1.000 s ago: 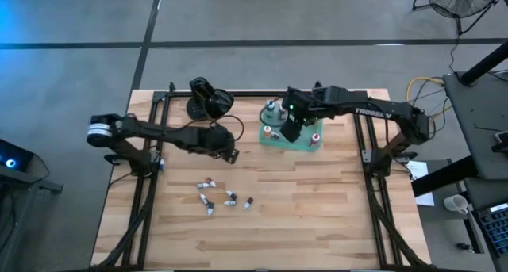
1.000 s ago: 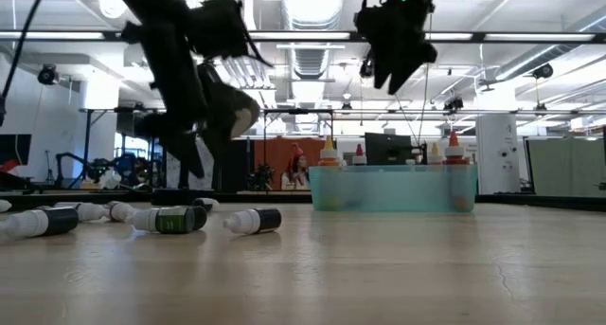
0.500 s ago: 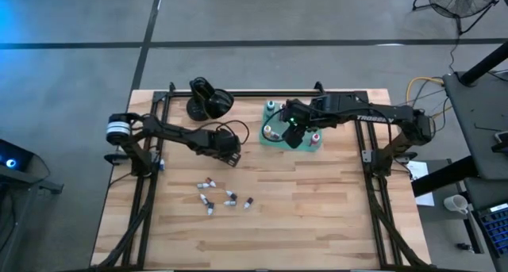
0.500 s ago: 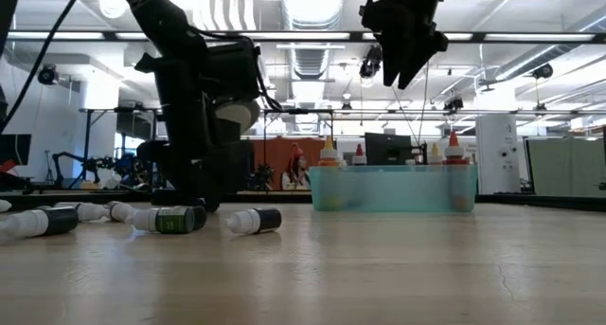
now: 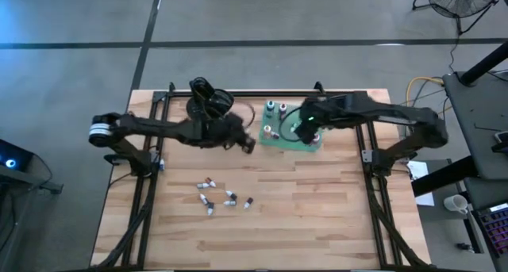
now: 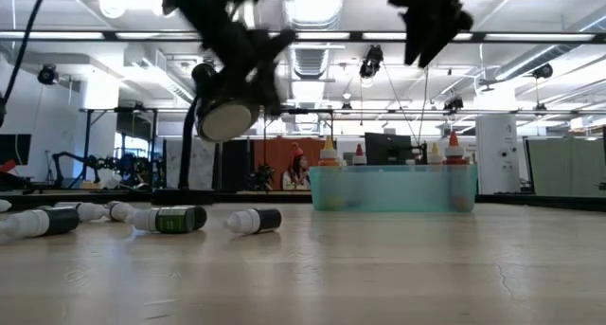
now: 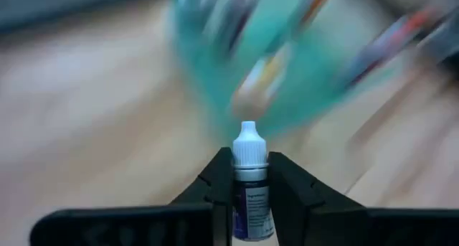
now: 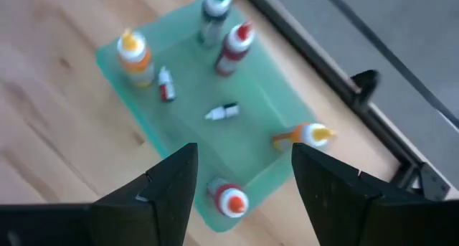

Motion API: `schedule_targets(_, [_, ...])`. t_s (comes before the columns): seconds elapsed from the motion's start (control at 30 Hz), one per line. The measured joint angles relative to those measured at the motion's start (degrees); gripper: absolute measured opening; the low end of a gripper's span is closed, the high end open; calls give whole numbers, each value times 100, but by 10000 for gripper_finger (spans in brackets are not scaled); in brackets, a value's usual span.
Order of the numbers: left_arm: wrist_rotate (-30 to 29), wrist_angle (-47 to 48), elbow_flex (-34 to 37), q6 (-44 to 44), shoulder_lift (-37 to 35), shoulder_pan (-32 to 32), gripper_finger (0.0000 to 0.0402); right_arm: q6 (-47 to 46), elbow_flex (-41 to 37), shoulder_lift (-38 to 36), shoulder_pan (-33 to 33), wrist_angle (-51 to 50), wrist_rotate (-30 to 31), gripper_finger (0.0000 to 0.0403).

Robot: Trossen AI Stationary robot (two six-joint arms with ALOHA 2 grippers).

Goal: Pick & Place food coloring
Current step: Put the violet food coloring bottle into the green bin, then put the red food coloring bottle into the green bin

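A wooden table (image 5: 302, 216) fills the high view: the left gripper (image 5: 248, 144) hangs just beside the teal tray (image 5: 274, 142), with several loose bottles (image 5: 225, 199) lying well apart from it on the wood and a glossy black object (image 5: 208, 100) near its arm. The right gripper (image 5: 304, 135) hovers over the tray. From table level, the lying bottles sit below the left arm, and the tray stands beyond with upright bottles inside. The left wrist view shows the fingers (image 7: 288, 188) clamped on a dark bottle with a white cap (image 7: 249, 181), the blurred tray ahead. In the right wrist view the fingers (image 8: 172, 180) stand apart, holding nothing, above the tray's upright and fallen bottles.
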State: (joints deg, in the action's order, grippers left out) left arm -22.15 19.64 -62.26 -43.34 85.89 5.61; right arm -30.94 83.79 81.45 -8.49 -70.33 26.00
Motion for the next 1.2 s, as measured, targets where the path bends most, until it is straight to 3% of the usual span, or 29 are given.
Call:
schedule_targets(0.13, [-20,-724,-888,1078,61,249,34,-249,-207,-690,-35,-1,281,219])
schedule_targets(0.3, [1676,-933,-2198,1918,1338,952,43,-476,-614,-1286,-105,29,278,219])
schedule_targets(0.37, [2337,-488,-2859,1954,1988,1083,68,-567,-819,-1428,-108,58,278,219])
schedule_targets(0.43, [2508,415,-3561,1933,2462,1103,105,-652,-992,-1545,-103,35,270,219])
schedule_targets(0.5, [2280,1461,-4212,1921,2847,1105,146,-757,-1137,-1635,-101,35,267,219])
schedule_targets(0.57, [1557,2416,-4751,2002,3091,1047,184,-842,-1259,-1696,-102,31,262,219])
schedule_targets(0.7, [-141,2632,-5390,2797,2951,607,240,-898,-1399,-1771,-104,63,263,219])
schedule_targets(0.8, [-291,2576,-5489,3443,2410,167,258,-822,-1418,-1765,-91,131,227,219])
schedule_targets(0.93, [-304,3485,-5057,3679,1804,-331,262,-586,-1507,-1759,-17,712,-101,219])
schedule_targets(1.1, [-357,5256,-3708,2639,1025,-773,263,-122,-1767,-1670,110,1983,-719,219])
schedule_targets(1.2, [-385,5438,-2602,1968,363,-1019,263,71,-1885,-1479,194,2423,-927,219])
